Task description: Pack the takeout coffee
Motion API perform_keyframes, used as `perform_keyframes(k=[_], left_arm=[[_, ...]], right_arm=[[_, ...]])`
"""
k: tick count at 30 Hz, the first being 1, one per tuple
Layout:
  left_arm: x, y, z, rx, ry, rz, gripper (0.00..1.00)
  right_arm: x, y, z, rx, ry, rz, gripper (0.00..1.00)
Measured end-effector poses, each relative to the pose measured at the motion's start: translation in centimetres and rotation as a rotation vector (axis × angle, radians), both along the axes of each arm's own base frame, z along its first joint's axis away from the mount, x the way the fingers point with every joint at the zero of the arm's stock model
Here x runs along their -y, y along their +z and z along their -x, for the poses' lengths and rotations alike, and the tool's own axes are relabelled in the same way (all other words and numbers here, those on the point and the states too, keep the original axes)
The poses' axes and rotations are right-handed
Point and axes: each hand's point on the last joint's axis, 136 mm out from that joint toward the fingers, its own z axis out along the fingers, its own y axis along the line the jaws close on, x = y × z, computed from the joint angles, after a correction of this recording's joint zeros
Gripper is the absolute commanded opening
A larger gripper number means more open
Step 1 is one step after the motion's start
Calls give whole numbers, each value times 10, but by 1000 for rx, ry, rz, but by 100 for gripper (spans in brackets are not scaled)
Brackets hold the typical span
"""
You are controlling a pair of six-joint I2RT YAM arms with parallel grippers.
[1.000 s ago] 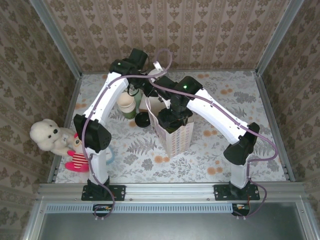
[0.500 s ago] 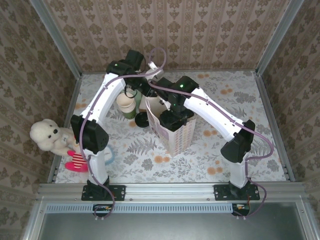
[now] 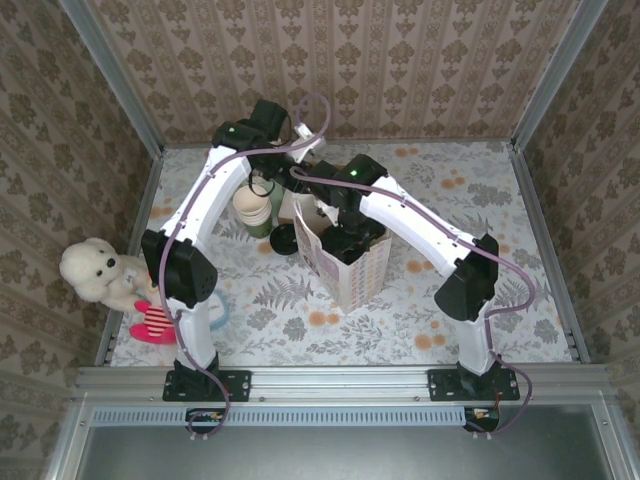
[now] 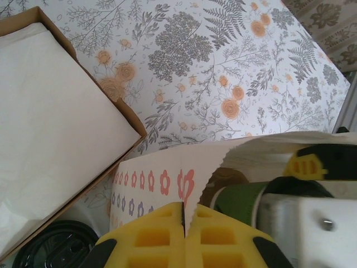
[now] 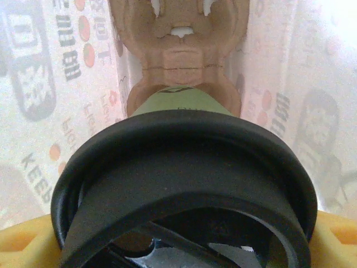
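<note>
While the left gripper pinches the flower-printed paper bag, the wide-spread right gripper apparently clasps the black-lidded olive-green paper cup inside it.

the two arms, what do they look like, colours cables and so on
The left arm and right arm are smooth white links joined by chunky black joints, on black bases. A purple cable loops along each, and a small green light glows on one joint of each. The left fingers are bright yellow with square recesses; the right fingers are the same yellow.
</note>
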Motion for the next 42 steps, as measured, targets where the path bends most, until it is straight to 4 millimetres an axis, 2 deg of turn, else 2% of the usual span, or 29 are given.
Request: perform_keyframes(k=[4, 8, 24, 42], left_arm=[[-7, 1, -5, -5, 17, 10, 0], [-11, 1, -8, -11, 27, 17, 0], [-9, -2, -9, -18, 19, 33, 0], [-8, 1, -4, 3, 16, 23, 0]], right_arm=[[0, -5, -3, -4, -1, -2, 64], [4, -19, -2, -32, -2, 16, 64], [9, -50, 5, -79, -6, 31, 63], [15, -47, 7, -85, -45, 44, 62]])
